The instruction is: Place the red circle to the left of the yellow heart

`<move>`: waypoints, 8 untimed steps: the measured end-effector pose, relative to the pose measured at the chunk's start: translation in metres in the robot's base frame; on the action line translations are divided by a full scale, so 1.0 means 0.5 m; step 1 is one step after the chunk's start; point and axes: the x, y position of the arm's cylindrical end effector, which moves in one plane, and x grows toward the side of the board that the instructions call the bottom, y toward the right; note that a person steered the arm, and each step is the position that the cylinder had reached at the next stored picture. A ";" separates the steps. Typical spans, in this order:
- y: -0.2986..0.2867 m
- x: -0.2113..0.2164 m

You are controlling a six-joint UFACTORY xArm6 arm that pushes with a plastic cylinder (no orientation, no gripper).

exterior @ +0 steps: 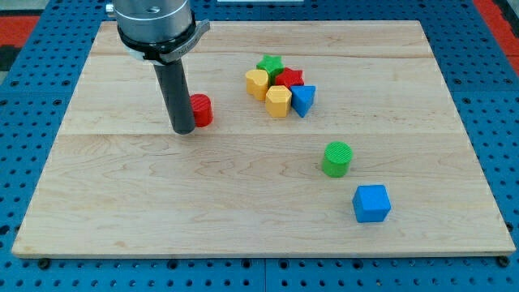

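The red circle (201,109) is a short red cylinder on the wooden board, left of the block cluster. My tip (182,129) rests on the board right against the red circle's left side. The yellow heart (257,82) lies at the left end of the cluster, to the right of the red circle and a little higher in the view. A gap of bare board separates the red circle from the yellow heart.
The cluster also holds a green star (270,64), a red star (289,79), a yellow hexagon (278,101) and a blue triangle (302,100). A green cylinder (336,158) and a blue cube (371,203) lie lower right. The board (122,203) sits on blue pegboard.
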 end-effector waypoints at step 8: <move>-0.091 -0.006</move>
